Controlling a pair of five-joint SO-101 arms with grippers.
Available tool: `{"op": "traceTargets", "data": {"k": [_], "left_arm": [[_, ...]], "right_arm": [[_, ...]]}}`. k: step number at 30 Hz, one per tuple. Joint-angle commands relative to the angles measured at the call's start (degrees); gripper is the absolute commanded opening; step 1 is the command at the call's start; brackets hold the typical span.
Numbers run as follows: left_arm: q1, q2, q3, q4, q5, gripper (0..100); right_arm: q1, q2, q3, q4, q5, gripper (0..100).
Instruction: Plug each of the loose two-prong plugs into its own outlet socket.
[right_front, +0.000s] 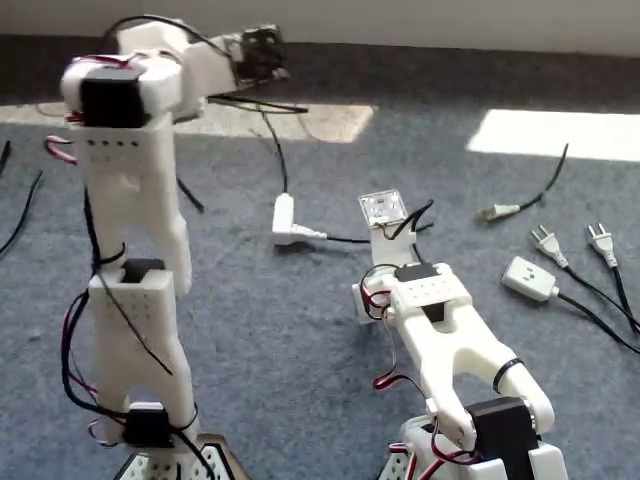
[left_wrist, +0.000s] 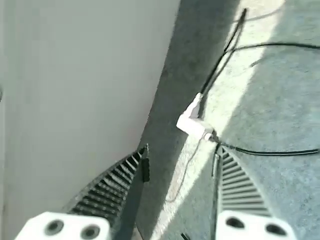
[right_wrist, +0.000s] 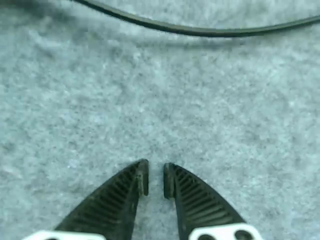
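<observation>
Two plugs seated, others loose: white two-prong plug on black cord (right_front: 545, 241) and matching second plug (right_front: 600, 238) flat on grey carpet (right_front: 300, 340) near high view's right edge, just behind white rounded outlet socket (right_front: 528, 278), not touching it. Pale third plug on black cable (right_front: 497, 211) farther back, apart. White plug seated in outlet socket, with black cords (right_front: 288, 225), mid-carpet, near right arm's head. Right gripper (right_wrist: 155, 176) low over bare carpet, jaws nearly together with slim gap, gripping nothing; thin dark cord (right_wrist: 200, 31) across carpet ahead. Left gripper (left_wrist: 180, 161) raised high beside pale wall (left_wrist: 75, 100), jaws about half open, empty; white plug seated in socket with black cords (left_wrist: 194, 125) on carpet far beyond fingertips.
</observation>
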Motion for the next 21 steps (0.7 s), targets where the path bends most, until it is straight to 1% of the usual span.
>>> {"op": "traceTargets", "data": {"k": [1,5,8,10,13,17,19,21], "left_arm": [[-10.59,-0.92,-4.62,0.09,12.75,21],[-20.62,-0.40,-4.44,0.26,27.96,21],[-27.12,-0.31,-4.26,0.44,38.33,21],[-30.81,-0.22,-4.26,0.53,42.99,21],[-35.38,-0.22,-3.56,0.62,46.33,21],[-40.04,-0.22,3.38,0.62,46.77,21],[-42.15,-0.22,8.22,0.62,46.77,21],[-44.18,-0.22,13.58,0.62,46.77,21]], "right_arm": [[-1.10,-0.40,-0.22,-1.89,-0.62,7.4],[-1.10,-0.92,-0.84,-1.71,-0.62,7.7],[-1.01,-1.01,-4.18,-0.31,-0.79,13.6],[-1.10,-1.01,-8.40,3.47,-0.62,17.7],[-2.15,-1.01,-18.77,13.14,-0.53,18.8],[-6.02,-0.92,-34.95,25.01,-0.44,18.8],[-9.10,-0.75,-41.36,26.51,-0.44,18.8],[-12.70,-0.31,-43.82,25.80,-0.44,18.8]]}}
